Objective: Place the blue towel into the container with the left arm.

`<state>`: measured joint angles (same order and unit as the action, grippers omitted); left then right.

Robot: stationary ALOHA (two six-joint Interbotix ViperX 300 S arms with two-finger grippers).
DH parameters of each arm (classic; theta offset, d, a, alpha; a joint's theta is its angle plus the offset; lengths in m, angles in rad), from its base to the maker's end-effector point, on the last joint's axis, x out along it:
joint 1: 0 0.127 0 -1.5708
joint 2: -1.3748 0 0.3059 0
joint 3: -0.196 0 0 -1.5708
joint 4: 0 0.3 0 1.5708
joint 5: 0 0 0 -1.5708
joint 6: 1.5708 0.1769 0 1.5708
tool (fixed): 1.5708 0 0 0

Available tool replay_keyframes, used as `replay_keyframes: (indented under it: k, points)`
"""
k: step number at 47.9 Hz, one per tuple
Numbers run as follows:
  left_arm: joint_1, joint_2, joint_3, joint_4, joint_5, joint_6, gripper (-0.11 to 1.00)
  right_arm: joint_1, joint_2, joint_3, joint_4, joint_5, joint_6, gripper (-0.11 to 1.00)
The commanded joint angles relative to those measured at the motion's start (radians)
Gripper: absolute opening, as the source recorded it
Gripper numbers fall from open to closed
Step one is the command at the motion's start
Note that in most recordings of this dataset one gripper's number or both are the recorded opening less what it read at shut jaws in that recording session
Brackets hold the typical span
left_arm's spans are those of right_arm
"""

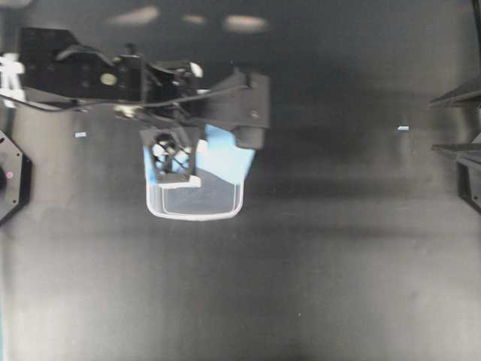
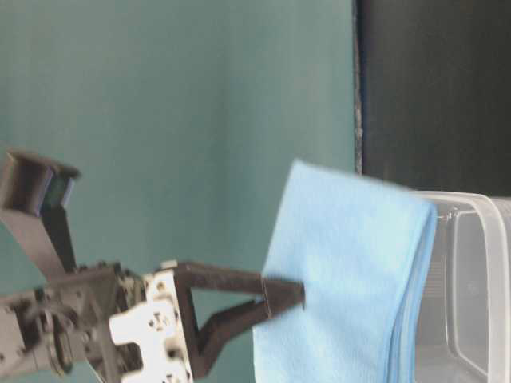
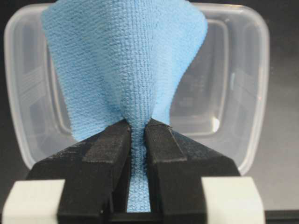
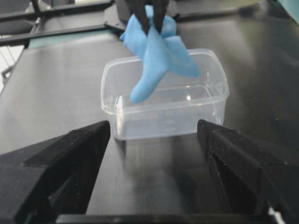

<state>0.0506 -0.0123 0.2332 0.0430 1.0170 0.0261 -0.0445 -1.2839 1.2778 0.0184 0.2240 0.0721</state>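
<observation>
My left gripper (image 3: 138,128) is shut on a pinched fold of the blue towel (image 3: 126,60). The cloth hangs from the jaws directly over the clear container (image 3: 254,93). In the right wrist view the towel (image 4: 156,56) dangles from the left gripper (image 4: 150,18), and its lowest corner reaches about rim level inside the container's (image 4: 168,116) opening. From overhead, the left arm covers the container's (image 1: 195,216) far half, with the towel (image 1: 225,154) showing beside the left gripper (image 1: 173,158). My right gripper (image 4: 154,128) is open and empty, well short of the container.
The container stands on a dark table (image 1: 316,263). The right gripper (image 1: 455,124) sits at the right edge of the overhead view. A teal wall (image 2: 176,128) stands behind the left arm in the table-level view. Small bits of tape (image 1: 403,128) lie on the table.
</observation>
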Motion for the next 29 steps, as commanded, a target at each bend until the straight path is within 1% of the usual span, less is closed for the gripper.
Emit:
replay_keyframes:
  k: [1, 12, 19, 29]
  points:
    - [0.0, -0.044, 0.026, 0.002, -0.037, -0.002, 0.06, -0.005, 0.006, -0.006, 0.0, -0.009, 0.002, 0.73]
    - [0.011, -0.057, 0.086, 0.003, -0.118, 0.0, 0.06, -0.005, 0.006, -0.003, 0.002, -0.014, 0.005, 0.73]
    - [0.012, -0.06, 0.115, 0.003, -0.164, 0.002, 0.06, -0.005, 0.006, 0.005, 0.002, -0.04, 0.005, 0.73]
    - [0.012, -0.061, 0.15, 0.003, -0.202, 0.0, 0.06, -0.005, 0.006, 0.009, 0.002, -0.054, 0.008, 0.73]
